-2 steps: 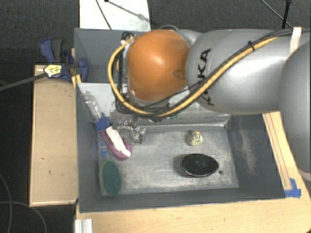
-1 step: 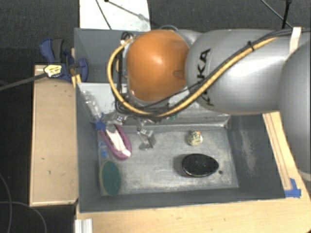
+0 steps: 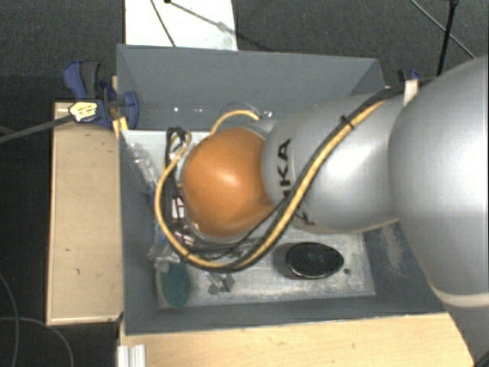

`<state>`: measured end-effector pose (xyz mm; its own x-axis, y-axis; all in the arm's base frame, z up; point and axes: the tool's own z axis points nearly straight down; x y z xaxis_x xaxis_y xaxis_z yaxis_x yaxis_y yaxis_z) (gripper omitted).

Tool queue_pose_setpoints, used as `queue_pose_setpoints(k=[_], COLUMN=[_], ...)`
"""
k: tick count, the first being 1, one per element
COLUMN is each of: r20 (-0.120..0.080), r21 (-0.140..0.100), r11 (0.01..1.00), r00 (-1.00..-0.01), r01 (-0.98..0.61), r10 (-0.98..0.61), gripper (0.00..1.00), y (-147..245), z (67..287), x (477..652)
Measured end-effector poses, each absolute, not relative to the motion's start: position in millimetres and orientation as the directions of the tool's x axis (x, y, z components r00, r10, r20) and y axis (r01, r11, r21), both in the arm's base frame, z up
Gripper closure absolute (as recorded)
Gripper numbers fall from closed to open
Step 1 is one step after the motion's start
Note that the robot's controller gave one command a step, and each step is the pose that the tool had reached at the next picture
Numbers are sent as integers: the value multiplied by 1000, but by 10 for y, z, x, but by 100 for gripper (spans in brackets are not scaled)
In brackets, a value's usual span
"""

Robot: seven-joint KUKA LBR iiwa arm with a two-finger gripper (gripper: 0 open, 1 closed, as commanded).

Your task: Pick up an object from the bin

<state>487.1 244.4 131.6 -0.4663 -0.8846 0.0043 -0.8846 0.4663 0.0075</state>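
A dark part of my gripper's body (image 3: 178, 207) shows at the left edge of the orange cover, low over the bin's left side. Just below it, in the front left corner, lies a dark green rounded thing (image 3: 176, 285). A small grey metal piece (image 3: 220, 284) rests right of that, near the front wall. A flat black round disc (image 3: 313, 260) lies on the floor at the front, right of the gripper. Whatever lies straight under the gripper is hidden.
A clear crinkled plastic thing (image 3: 140, 163) lies along the left wall toward the back. The grey arm with its orange cover and looped yellow-black cable spans the bin from the right and hides its middle and right parts.
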Motion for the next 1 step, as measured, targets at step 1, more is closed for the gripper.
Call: queue_pose_setpoints(k=[1], r20=[-11], r21=[-11], r11=[-123], r00=[123], r01=[-992], r10=[-992], gripper=[0], y=[2554], z=[735], x=[5123])
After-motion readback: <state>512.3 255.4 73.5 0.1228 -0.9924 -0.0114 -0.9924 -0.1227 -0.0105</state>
